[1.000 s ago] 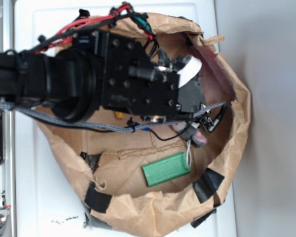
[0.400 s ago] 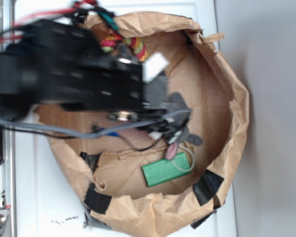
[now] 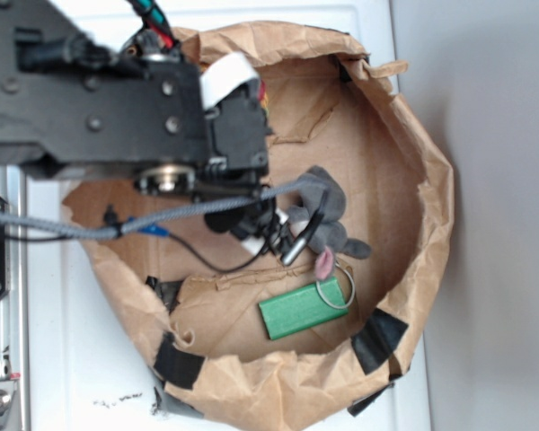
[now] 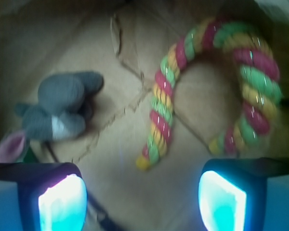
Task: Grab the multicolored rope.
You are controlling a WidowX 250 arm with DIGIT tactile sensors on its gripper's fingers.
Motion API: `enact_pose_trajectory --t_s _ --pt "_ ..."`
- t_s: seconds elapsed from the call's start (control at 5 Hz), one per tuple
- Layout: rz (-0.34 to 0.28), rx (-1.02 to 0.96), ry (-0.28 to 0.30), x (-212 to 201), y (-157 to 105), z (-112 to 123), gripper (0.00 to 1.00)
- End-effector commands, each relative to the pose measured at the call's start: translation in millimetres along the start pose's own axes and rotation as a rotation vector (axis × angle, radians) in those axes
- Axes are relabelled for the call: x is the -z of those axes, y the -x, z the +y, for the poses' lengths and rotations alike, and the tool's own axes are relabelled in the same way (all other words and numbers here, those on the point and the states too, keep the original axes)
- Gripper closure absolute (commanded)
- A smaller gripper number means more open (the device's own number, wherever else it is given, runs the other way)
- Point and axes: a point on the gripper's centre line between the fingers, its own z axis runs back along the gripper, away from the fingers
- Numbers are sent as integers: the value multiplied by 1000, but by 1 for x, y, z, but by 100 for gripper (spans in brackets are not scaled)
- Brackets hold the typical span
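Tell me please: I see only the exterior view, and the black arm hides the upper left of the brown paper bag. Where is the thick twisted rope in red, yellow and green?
Observer: The wrist view shows it. The multicolored rope lies on the brown paper floor, bent like a hook, ahead of the gripper.
Operator: Is the gripper open?
Observer: Yes, open. The lit fingertips stand apart and nothing is between them.
Operator: Does the grey plush toy touch the rope?
Observer: No. The grey plush toy lies to the left of the rope in that view, with bare paper between them.
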Motion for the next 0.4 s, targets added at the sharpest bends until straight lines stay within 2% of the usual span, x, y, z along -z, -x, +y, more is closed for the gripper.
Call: enact_pose_trajectory --t_s 0.0,0.2 --pt "-76 -10 -8 38 -24 8 0" --pt "-109 1 -10 52 -26 8 0"
